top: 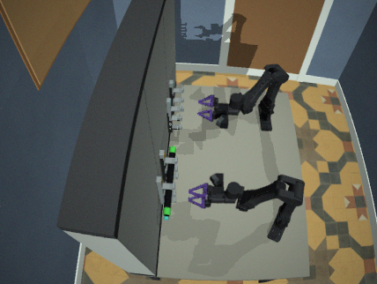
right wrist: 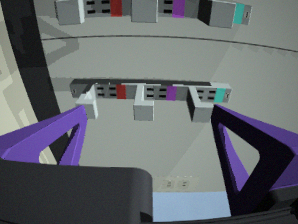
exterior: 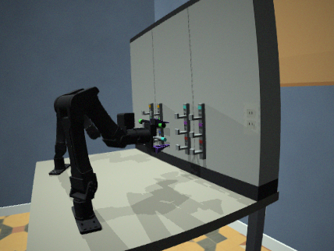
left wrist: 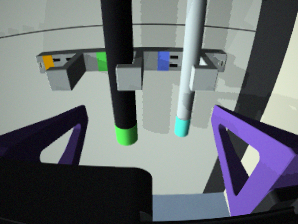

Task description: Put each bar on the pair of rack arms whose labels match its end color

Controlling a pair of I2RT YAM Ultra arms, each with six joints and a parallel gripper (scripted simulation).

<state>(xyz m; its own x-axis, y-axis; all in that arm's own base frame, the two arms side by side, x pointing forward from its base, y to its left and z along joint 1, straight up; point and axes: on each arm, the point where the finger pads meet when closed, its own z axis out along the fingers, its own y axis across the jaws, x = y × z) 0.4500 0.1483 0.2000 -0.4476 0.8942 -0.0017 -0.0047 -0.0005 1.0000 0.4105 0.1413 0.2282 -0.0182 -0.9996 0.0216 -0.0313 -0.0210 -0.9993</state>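
Black, the green-ended bar [top: 169,178] [exterior: 161,125] [left wrist: 119,95] lay on green-labelled arms by the counter's [top: 238,152] [exterior: 117,195] wall edge; the cyan-ended bar [top: 166,217] [exterior: 160,138] [left wrist: 187,95] (paler) lay below; the left gripper [top: 189,197] [left wrist: 149,112], then the right gripper [top: 198,108] [exterior: 168,134] [right wrist: 148,112], had fingers apart.
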